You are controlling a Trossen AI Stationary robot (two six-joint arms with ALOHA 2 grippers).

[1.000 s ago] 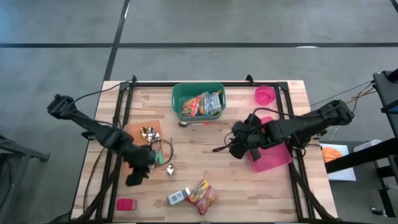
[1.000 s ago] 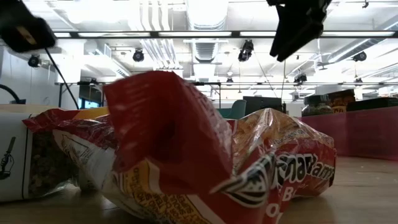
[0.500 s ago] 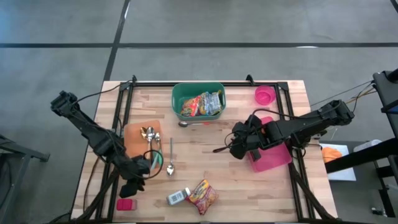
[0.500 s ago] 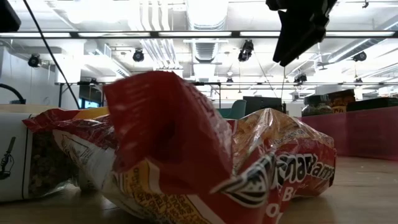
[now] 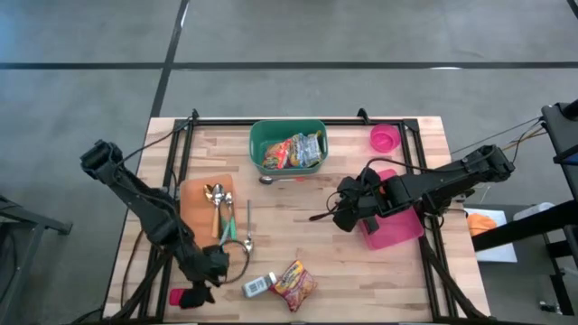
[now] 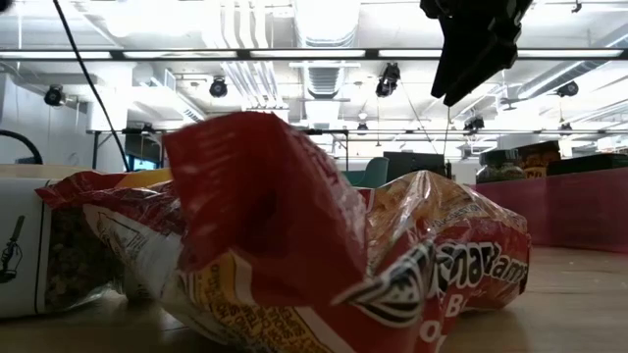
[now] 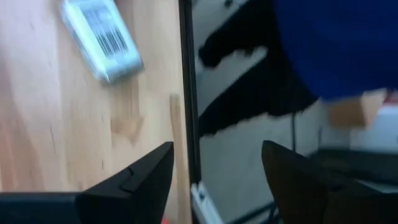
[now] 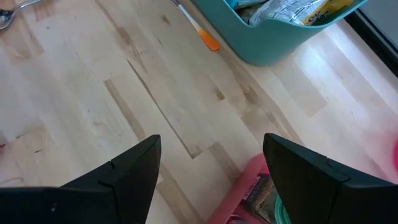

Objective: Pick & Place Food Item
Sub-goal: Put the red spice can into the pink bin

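A red snack bag (image 5: 293, 283) lies flat on the wooden table near its front edge and fills the low view (image 6: 294, 245). A small white bottle (image 5: 257, 287) with a barcode (image 7: 102, 40) lies beside it. My left gripper (image 5: 200, 282) hovers open near the front left corner, to the left of the bottle, with nothing between its fingers (image 7: 214, 174). My right gripper (image 5: 341, 215) stands open over bare wood at mid table (image 8: 211, 168), also empty. A teal bin (image 5: 271, 134) at the far middle holds more snack bags.
An orange board (image 5: 194, 194) with spoons lies left of centre, and more cutlery sits beside it. A pink tray (image 5: 397, 230) and a pink cup (image 5: 384, 137) are on the right. A small red block (image 5: 181, 296) sits at the front left. A black rail (image 7: 186, 93) edges the table, with a person in blue (image 7: 336, 43) beyond it.
My left gripper has swung from beside the orange board and spoons toward the table's near edge, ending by the red block at the front left corner. It has left the low view. Bag and bottle have stayed put.
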